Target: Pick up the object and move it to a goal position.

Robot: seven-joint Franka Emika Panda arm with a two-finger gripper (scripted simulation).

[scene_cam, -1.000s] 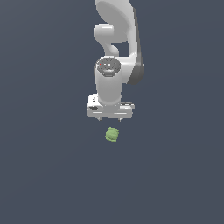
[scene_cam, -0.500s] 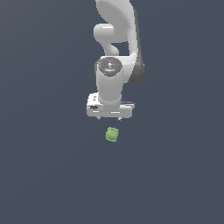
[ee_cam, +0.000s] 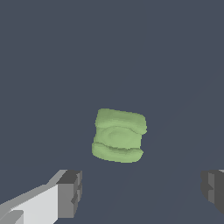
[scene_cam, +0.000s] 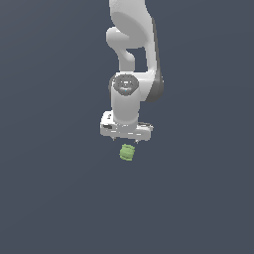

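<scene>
The object (scene_cam: 127, 153) is a small light-green ridged lump lying on the dark grey floor. In the exterior view it shows just below the white gripper (scene_cam: 126, 139), which hangs from the arm. In the wrist view the object (ee_cam: 119, 135) lies ahead of the gripper (ee_cam: 142, 192), beyond the gap between the two dark fingertips (ee_cam: 70, 193). The fingers stand wide apart with nothing between them. The gripper is open and does not touch the object.
The white arm (scene_cam: 133, 59) rises straight up behind the gripper toward the exterior view's top edge. A plain dark grey surface (scene_cam: 59, 198) spreads all around.
The gripper has dropped slightly toward the object. The object lies where it was.
</scene>
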